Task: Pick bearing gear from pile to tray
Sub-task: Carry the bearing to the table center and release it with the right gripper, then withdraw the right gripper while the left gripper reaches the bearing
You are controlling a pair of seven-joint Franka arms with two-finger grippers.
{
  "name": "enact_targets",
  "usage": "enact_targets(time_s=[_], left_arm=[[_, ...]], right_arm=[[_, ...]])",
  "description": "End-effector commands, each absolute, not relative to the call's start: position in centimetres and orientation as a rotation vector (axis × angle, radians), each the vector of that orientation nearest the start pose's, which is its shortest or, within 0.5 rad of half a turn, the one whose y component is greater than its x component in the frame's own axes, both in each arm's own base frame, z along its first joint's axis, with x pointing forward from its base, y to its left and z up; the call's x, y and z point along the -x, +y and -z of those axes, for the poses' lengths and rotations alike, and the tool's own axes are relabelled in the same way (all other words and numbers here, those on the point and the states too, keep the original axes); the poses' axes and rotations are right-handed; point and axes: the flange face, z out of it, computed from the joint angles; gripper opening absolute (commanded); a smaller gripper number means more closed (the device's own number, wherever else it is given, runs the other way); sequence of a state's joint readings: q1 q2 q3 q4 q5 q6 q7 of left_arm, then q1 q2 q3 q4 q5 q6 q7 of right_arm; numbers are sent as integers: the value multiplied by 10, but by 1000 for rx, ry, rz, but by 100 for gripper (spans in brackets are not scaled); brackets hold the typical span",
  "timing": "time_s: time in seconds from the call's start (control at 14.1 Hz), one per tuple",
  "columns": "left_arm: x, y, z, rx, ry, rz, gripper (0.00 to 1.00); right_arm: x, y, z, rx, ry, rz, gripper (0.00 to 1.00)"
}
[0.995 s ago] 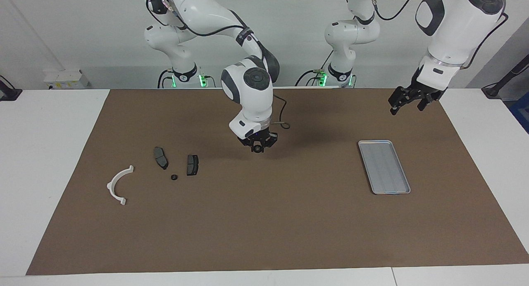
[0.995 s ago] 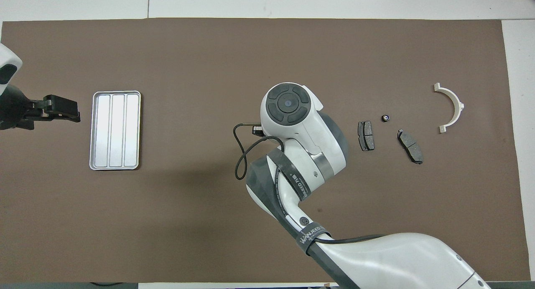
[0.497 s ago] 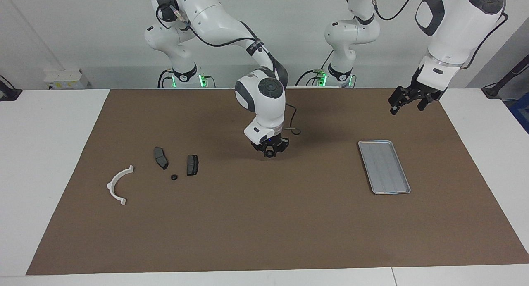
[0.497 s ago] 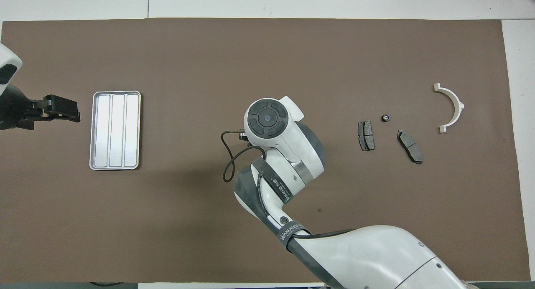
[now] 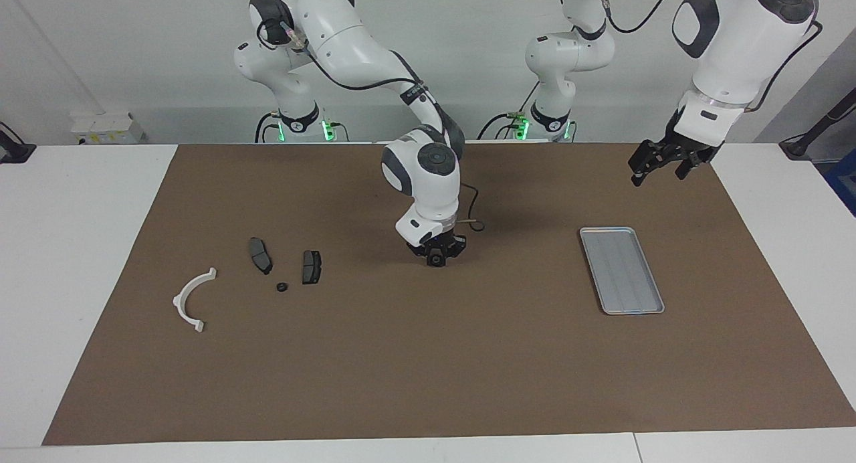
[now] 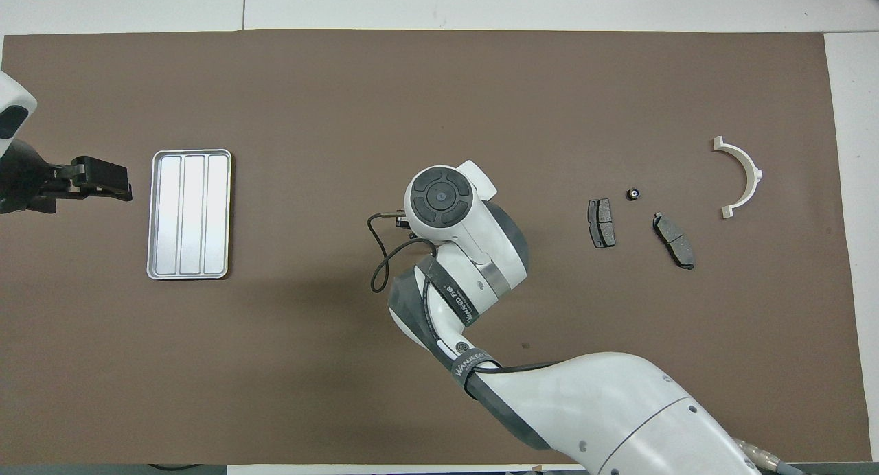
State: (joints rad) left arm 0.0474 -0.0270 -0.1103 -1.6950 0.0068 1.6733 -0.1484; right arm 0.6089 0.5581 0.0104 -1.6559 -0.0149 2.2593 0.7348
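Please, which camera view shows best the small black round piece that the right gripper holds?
The facing view: there the right gripper shows from the side, low over the brown mat, shut on the small black round piece. In the overhead view the arm's own wrist covers both gripper and piece.

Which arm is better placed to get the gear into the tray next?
Left, probably: the right gripper is setting a gear down in the middle of the mat. The left gripper waits open and empty near the tray.
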Motion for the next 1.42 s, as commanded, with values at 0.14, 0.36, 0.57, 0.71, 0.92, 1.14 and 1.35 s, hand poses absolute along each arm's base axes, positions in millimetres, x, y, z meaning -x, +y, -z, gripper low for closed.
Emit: enact_targets(time_s=[0.14, 0.36, 0.57, 0.71, 0.92, 1.14, 1.35], left_arm=[[-542, -35, -590, 3137, -124, 5, 100], [-539, -37, -588, 3137, -119, 5, 100], [-531, -36, -579, 3132, -124, -36, 100], [-532, -36, -581, 3132, -134, -14, 100], [-534, -46, -576, 3136, -375, 11, 100], [-531, -96, -557, 3170, -384, -27, 100], [-535, -178, -528, 3154, -590, -7, 100]], right_arm=[[-565, 389, -289, 3108, 200, 90, 0], [-567, 383, -289, 3109, 228, 79, 100], [-575, 381, -311, 3093, 261, 108, 100], [-594, 356, -353, 3077, 313, 140, 100], [-616, 305, -406, 3079, 229, 184, 100], [-642, 222, -436, 3096, 41, 219, 100], [-659, 150, -440, 3120, -105, 201, 100]])
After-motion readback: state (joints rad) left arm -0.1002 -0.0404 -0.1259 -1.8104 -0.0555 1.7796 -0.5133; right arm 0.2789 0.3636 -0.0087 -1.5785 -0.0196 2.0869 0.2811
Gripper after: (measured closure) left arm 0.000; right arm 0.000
